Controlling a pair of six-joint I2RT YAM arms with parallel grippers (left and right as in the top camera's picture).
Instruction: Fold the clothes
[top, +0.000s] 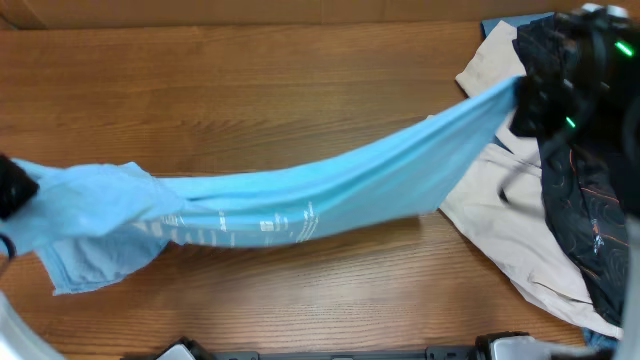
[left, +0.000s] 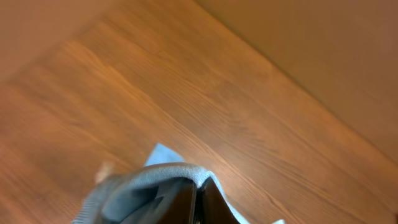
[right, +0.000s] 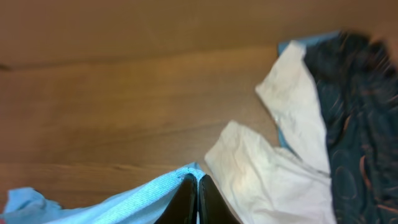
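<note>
I had the blue shirt strung taut above the table, with the left gripper and right gripper each clamped on an end. I judged it best to lower both ends evenly, clear of the cream garment.

Even, fairly bright light falls from above in the sharp overhead view; the light blue cotton T-shirt casts a soft, narrow shadow on the brown wood-grain table. The 2 wrist views are blurred, worst on the black patterned garment at the right edge
</note>
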